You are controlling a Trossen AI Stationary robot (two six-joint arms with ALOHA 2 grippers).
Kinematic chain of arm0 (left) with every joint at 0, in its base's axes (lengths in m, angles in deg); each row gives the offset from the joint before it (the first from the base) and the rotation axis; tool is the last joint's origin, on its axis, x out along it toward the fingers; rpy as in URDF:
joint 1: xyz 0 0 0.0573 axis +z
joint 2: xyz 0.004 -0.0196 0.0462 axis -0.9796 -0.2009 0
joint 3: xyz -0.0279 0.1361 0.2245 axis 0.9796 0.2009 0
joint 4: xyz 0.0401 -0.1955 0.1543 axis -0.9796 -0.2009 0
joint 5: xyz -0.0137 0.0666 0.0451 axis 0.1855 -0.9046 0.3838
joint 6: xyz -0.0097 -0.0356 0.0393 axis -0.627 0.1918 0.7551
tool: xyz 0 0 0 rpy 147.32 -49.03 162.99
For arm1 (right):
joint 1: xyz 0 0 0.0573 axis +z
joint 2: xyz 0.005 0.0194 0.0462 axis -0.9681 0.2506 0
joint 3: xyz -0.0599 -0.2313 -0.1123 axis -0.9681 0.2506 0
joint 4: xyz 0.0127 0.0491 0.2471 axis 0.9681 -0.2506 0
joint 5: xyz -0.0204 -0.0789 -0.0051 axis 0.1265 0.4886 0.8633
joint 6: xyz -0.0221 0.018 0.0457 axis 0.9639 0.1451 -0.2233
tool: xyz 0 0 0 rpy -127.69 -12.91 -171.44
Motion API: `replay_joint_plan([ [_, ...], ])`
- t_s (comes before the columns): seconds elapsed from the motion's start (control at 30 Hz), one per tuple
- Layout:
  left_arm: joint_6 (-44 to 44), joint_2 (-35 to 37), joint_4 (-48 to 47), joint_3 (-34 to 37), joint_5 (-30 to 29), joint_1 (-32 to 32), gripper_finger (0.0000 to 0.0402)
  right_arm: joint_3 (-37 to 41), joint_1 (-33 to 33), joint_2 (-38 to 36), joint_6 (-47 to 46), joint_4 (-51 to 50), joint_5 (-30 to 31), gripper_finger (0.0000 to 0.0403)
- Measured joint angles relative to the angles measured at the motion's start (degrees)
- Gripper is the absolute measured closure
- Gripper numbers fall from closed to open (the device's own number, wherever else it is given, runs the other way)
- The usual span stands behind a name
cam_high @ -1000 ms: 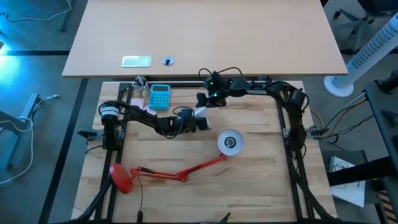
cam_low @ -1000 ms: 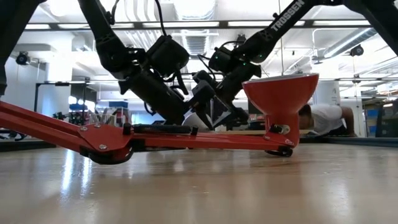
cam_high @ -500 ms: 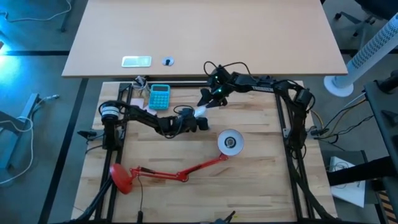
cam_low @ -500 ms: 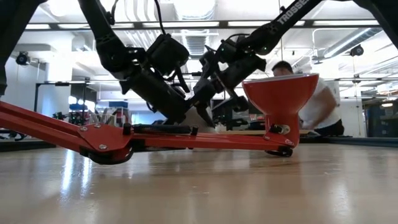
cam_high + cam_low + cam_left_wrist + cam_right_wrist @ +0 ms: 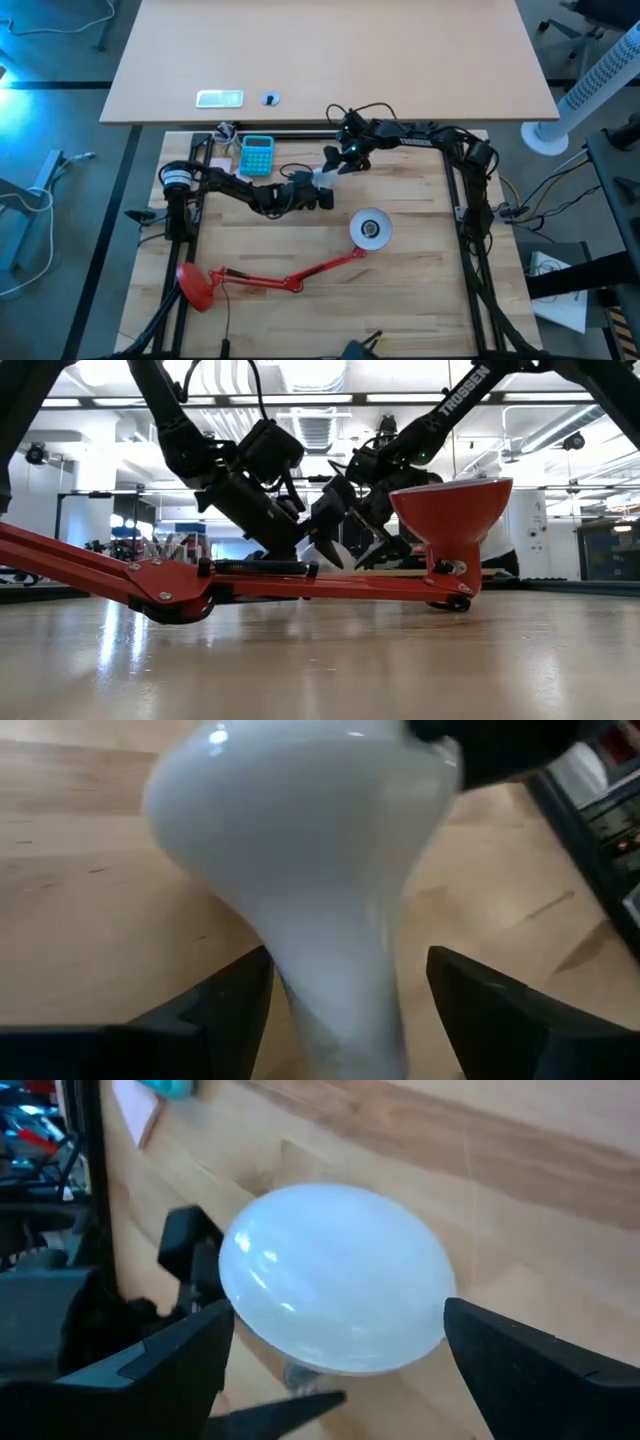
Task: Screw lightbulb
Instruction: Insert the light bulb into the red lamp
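We see the lightbulb (image 5: 320, 179) held above the wooden table (image 5: 420, 290) between the two arms, behind the upturned red lamp shade (image 5: 370, 228). The left gripper (image 5: 345, 1005) is open around its narrow neck; its fingers (image 5: 225, 1005) stand close on either side, though we cannot tell whether they touch the glass. The right gripper (image 5: 335, 1340) holds the white dome, its fingers (image 5: 530, 1370) spread wide, on either side of it. A teal calculator (image 5: 257, 155) lies near the table's far edge.
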Motion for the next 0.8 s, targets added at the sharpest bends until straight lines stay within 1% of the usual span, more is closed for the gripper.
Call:
replay_joint_plan([
  [0.17, 0.34, 0.00, -2.51, -0.06, 0.13, 0.23, 0.0147, 0.00, 1.27, 0.07, -0.17, 0.00, -2.35, 0.0049],
  [0.33, 2.64, 0.00, -4.74, -0.04, 1.09, 0.30, 0.0147, 0.00, 2.34, 0.07, -0.31, -0.02, -6.60, 0.0049],
  [0.5, 6.25, 0.12, -6.61, -0.20, 4.43, 0.33, 0.0148, 0.00, 2.56, 0.07, -0.10, 0.03, -6.60, 0.0049],
  [0.63, 8.50, 0.52, -12.15, -1.98, 7.25, 0.33, 0.0150, 0.00, 2.51, 0.07, 0.57, 0.13, -6.41, 0.0049],
  [0.8, 8.59, 0.50, -17.10, -4.24, 8.34, 0.34, 0.0155, 0.00, 2.52, 0.07, 1.48, 0.20, -6.37, 0.0049],
])
